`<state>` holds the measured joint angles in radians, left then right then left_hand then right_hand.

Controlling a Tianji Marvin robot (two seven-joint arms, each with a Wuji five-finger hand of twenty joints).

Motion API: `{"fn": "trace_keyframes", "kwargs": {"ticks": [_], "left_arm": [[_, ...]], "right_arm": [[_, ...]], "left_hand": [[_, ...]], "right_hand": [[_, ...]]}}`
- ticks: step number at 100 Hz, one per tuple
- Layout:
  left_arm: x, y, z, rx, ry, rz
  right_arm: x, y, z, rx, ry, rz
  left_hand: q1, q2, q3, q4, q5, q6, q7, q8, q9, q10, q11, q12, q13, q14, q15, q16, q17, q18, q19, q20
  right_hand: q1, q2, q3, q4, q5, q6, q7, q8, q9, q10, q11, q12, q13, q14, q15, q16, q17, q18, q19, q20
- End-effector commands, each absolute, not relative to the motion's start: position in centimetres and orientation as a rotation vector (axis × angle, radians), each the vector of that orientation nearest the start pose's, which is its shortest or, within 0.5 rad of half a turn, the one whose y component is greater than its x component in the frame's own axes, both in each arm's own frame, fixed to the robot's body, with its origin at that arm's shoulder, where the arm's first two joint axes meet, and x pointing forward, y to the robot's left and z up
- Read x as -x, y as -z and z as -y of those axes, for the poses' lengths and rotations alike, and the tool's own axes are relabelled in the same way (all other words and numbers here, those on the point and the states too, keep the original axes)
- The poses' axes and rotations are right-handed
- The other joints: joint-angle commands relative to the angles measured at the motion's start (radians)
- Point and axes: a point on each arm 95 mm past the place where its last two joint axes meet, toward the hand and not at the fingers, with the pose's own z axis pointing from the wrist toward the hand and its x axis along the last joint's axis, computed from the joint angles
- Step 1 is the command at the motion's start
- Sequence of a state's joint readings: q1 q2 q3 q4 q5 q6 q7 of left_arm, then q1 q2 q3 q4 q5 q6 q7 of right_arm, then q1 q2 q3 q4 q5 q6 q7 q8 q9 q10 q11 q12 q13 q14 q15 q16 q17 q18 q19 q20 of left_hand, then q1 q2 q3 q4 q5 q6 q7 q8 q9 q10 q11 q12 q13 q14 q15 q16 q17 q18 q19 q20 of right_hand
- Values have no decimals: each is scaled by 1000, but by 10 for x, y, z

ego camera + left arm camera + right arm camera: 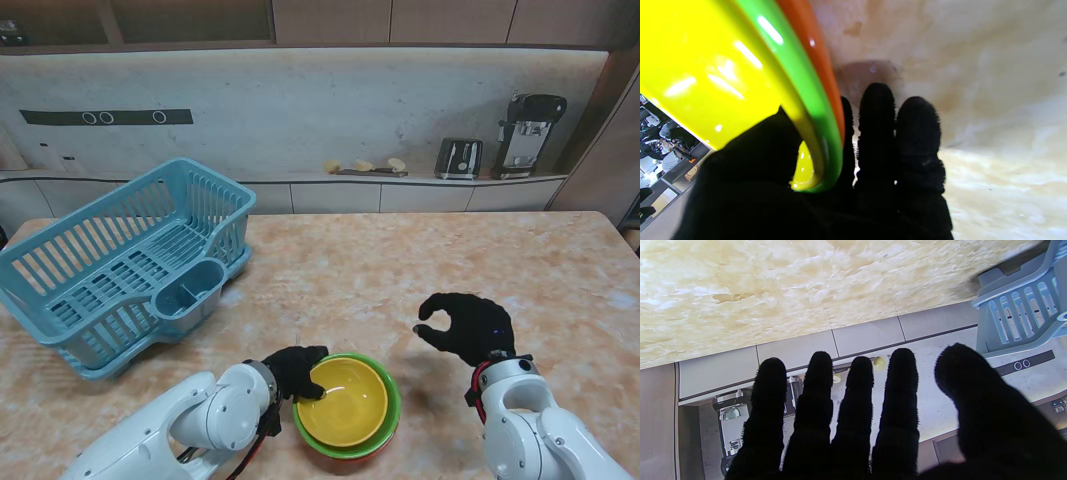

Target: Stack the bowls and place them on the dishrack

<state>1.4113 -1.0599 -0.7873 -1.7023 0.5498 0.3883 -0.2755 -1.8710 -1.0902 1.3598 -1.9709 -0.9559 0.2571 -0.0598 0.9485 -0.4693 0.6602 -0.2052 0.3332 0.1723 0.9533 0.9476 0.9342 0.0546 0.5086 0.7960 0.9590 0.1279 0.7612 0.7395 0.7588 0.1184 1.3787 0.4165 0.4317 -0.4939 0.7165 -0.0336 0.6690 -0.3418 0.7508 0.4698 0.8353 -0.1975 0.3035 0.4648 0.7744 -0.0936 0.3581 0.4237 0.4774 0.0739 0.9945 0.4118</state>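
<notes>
Three nested bowls (347, 406) (yellow in green in orange), near edge of desk (400, 280), are pinched at rim by left hand (294, 370); right hand (466, 327) empty, fingers spread; glossy, stiff, light, likely slippery.

Glossy plastic yellow bowl (345, 400), green bowl (388, 425) and orange bowl (813, 43); matt slatted plastic dishrack (120, 265); smooth marbled stone-look bench (400, 270); fuzzy black cloth fingers (857, 386).

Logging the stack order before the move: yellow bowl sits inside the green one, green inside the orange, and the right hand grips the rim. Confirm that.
One thing is wrong: the left hand grips the rim, not the right. The stand view shows it, with the right hand open and apart from the bowls. The rest holds: yellow bowl inside green bowl, green inside orange bowl.
</notes>
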Motion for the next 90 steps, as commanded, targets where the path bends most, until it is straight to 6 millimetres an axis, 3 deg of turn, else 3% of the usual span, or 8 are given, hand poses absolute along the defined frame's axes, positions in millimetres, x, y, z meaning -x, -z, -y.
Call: {"fn": "trace_keyframes", "kwargs": {"ticks": [1, 16, 30, 50, 90], "left_arm": [[-351, 360, 116, 1800, 1378, -1819], [-350, 357, 117, 1802, 1412, -1758], [-347, 351, 117, 1795, 1471, -1656], [-344, 339, 117, 1698, 1588, -1520], [-339, 311, 120, 1464, 1818, -1255]], "right_arm": [[-328, 280, 14, -1373, -1423, -1204], [-328, 280, 14, -1375, -1424, -1207], [-328, 280, 14, -1373, -1426, -1206], [-328, 280, 14, -1372, -1426, -1207], [-327, 280, 13, -1374, -1426, -1211]], "left_hand": [[205, 23, 171, 33, 42, -129, 146, 84, -21, -70, 100, 41, 21, -17, 49, 63, 3, -77, 51, -6], [313, 168, 81, 55, 47, -161, 194, 169, -92, -92, 262, 150, -25, -43, 140, 230, -54, -54, 115, 65], [342, 243, 83, 100, 98, -203, 254, 223, -74, -95, 335, 166, -4, -67, 219, 334, -28, -54, 168, 91], [342, 228, 129, 103, 167, -256, 291, 247, -7, -106, 365, 170, 47, -77, 285, 393, 46, -58, 212, 78], [319, 184, 229, 89, 263, -346, 341, 299, 95, -147, 379, 232, 104, -90, 355, 420, 106, -61, 289, 54]], "right_hand": [[-22, 25, 5, -15, 12, -32, 16, -12, 17, -10, 7, 20, -2, 4, -8, -2, -18, 11, -1, 20], [-22, 24, 5, -15, 13, -36, 17, -11, 17, -10, 7, 21, -2, 4, -8, -2, -17, 10, -1, 20], [-22, 25, 5, -15, 13, -35, 18, -11, 17, -10, 7, 21, -2, 4, -8, -2, -18, 11, -1, 20], [-23, 25, 4, -15, 12, -38, 20, -10, 18, -9, 8, 21, -3, 4, -8, -2, -17, 12, 0, 20], [-21, 23, 5, -15, 9, -46, 24, -9, 17, -9, 7, 21, -3, 4, -8, -2, -19, 11, -1, 20]]}}
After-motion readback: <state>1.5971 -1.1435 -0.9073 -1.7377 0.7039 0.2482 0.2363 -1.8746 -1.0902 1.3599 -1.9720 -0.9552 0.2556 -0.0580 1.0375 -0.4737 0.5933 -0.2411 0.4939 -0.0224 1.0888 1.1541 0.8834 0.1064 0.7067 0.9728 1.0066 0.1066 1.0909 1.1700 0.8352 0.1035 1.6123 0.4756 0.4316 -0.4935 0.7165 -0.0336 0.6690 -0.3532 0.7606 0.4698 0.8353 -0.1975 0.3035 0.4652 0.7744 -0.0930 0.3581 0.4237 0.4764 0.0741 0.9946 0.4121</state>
